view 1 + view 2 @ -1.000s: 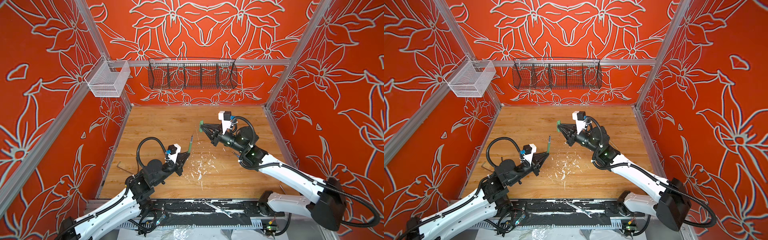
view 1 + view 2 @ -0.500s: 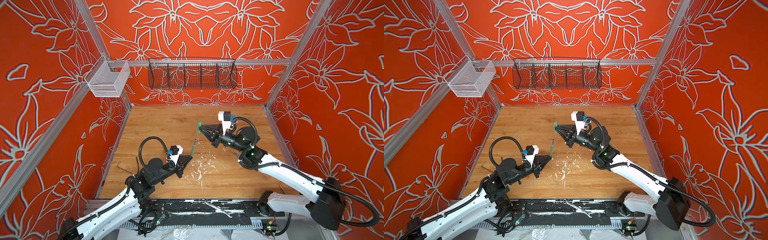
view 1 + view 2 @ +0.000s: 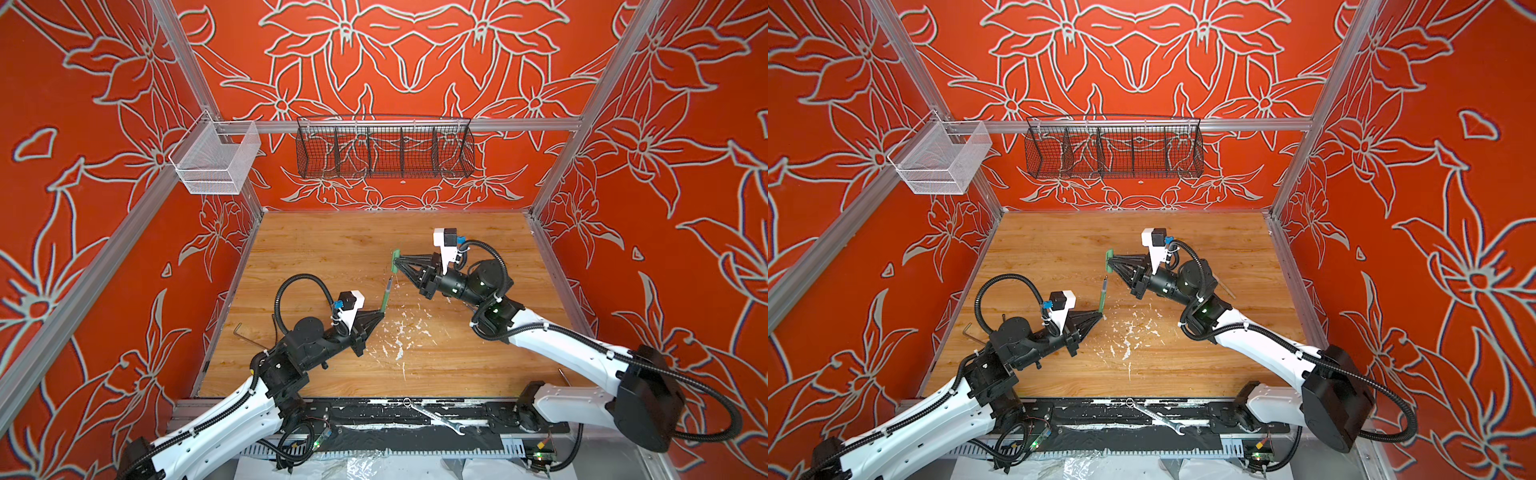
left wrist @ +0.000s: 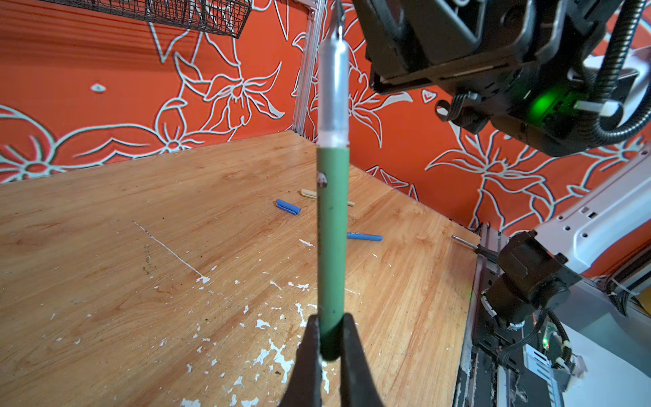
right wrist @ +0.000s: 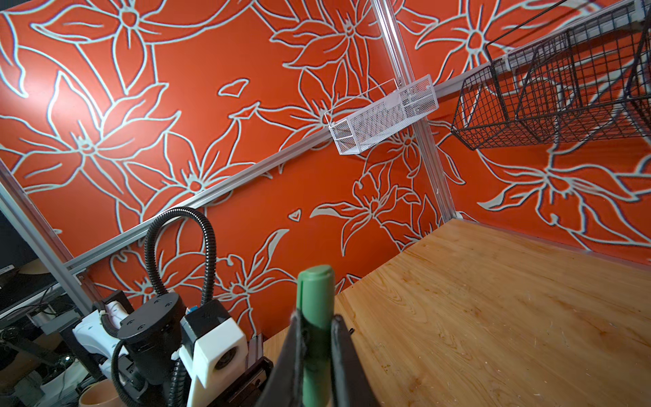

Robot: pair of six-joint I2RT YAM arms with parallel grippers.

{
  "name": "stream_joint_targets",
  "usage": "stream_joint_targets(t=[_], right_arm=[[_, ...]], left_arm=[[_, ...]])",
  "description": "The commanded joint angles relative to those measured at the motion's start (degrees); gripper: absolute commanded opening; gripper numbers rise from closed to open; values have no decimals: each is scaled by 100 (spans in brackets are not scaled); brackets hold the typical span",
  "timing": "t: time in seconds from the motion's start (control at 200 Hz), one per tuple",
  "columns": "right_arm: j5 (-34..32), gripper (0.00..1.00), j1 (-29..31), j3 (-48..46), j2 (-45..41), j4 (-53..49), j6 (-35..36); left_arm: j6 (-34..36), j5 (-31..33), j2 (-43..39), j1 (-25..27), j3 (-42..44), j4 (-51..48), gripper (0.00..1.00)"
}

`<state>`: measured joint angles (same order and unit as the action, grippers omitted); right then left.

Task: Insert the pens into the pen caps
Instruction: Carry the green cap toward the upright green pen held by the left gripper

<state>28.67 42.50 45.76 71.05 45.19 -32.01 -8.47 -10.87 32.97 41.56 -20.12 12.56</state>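
Mid-air: green pen [image 4: 333, 229] w/ grey tip tight in left tool [image 3: 381, 312], green cap [image 5: 315, 292] in right tool [image 3: 399, 260]

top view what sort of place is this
Most likely a robot lab cell: a wooden tabletop boxed in by aluminium-framed, flower-printed red walls, a left arm and a right arm mounted at its front edge, a black wire basket hung at the back.

left gripper [image 3: 381, 311]: clamped, raised | right gripper [image 3: 396, 260]: clamped, raised, pointing leftward
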Motion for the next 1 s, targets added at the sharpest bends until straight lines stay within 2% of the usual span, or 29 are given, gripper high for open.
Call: stream_joint_targets(t=[0.0,0.415,0.996], right_arm=[[78,5,65,-101,6,535,-155],[10,5,136,-196,233,964,-267],[-101,5,162,-318,181,706,-153]], left_arm=[[-23,-55,-28,-49,-58,115,0],[12,-108,0,-52,-159,42,0],[-14,-46,-44,-60,-124,38,0]])
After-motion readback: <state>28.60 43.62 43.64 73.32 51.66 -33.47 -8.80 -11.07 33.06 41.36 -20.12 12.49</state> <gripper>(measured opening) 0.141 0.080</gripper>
